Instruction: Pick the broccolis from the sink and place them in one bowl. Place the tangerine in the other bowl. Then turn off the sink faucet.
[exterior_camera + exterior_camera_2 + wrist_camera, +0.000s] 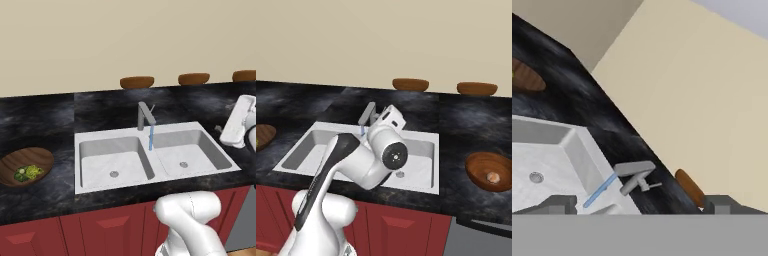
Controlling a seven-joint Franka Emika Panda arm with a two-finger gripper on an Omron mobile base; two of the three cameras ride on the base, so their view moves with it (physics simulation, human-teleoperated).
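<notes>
The broccolis [26,173] lie together in the wide wooden bowl [35,156] on the counter left of the sink [150,159]. The tangerine [493,177] sits in the other wide bowl [483,165] to the sink's right. A blue stream of water [151,138] runs from the grey faucet [145,115] down onto the divider between the basins. My gripper [640,202] is open, with nothing between its fingertips [558,203]. It hangs to the right of the faucet [635,171] and looks at it, with the thin lever toward the hand.
Three brown wooden seat tops show behind the counter's far edge. Dark marble counter [40,115] surrounds the sink. Red cabinet fronts [100,227] run below, and my arm [363,160] leans over the sink.
</notes>
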